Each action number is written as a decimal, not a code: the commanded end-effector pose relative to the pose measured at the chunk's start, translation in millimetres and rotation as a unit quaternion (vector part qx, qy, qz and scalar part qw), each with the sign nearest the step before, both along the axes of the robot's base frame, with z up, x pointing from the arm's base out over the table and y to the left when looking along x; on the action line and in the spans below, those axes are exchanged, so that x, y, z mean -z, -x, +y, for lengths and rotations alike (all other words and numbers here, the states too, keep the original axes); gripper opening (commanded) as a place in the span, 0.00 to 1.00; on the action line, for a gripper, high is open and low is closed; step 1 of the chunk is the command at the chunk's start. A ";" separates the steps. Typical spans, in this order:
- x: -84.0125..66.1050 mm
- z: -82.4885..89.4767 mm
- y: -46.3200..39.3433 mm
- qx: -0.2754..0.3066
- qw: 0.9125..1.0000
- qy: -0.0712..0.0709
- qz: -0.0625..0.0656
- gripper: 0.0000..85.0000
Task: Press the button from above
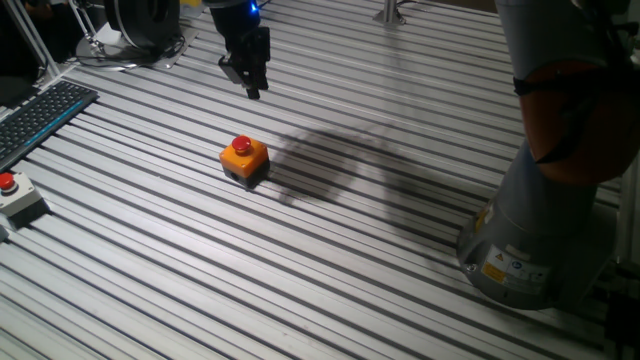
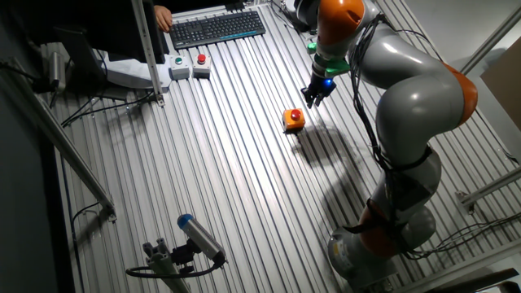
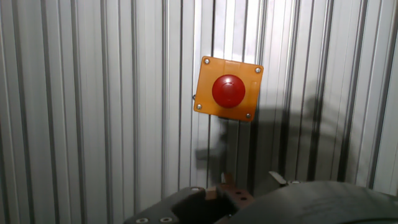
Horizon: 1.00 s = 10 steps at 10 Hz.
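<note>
The button (image 1: pixel 241 146) is a small red dome on an orange cube-shaped box with a dark base, standing on the slatted metal table (image 1: pixel 330 270). It also shows in the other fixed view (image 2: pixel 293 119). In the hand view it lies above the middle of the frame (image 3: pixel 228 90). My gripper (image 1: pixel 252 90) hangs in the air above the table, behind the button and apart from it. In the other fixed view my gripper (image 2: pixel 313 99) is just up and right of the orange box. Both fixed views show the fingertips.
A grey-white box with a red button (image 1: pixel 12 195) sits at the left edge, next to a keyboard (image 1: pixel 40 112). The arm's base (image 1: pixel 530 240) stands at the right. In the other fixed view a metal post (image 2: pixel 148 49) and a mounted camera-like device with a cable show.
</note>
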<state>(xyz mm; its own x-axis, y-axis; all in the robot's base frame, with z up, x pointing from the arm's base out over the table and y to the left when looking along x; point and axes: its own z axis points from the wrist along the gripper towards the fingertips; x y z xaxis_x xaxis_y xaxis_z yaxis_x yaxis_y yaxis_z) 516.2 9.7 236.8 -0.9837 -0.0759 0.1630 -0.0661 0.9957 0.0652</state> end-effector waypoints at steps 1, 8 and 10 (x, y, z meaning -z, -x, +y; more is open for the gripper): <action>-0.2 -0.3 -0.1 0.003 1.000 0.000 0.004 0.40; 0.1 -1.4 -1.3 0.021 1.000 -0.008 0.016 0.20; 0.5 -1.0 -1.0 0.017 1.000 0.000 0.015 0.20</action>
<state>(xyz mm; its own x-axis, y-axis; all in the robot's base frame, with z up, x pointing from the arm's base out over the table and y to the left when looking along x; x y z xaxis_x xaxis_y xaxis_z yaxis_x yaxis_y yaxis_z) 517.5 8.8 236.3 -0.9805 -0.0423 0.1919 -0.0297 0.9973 0.0678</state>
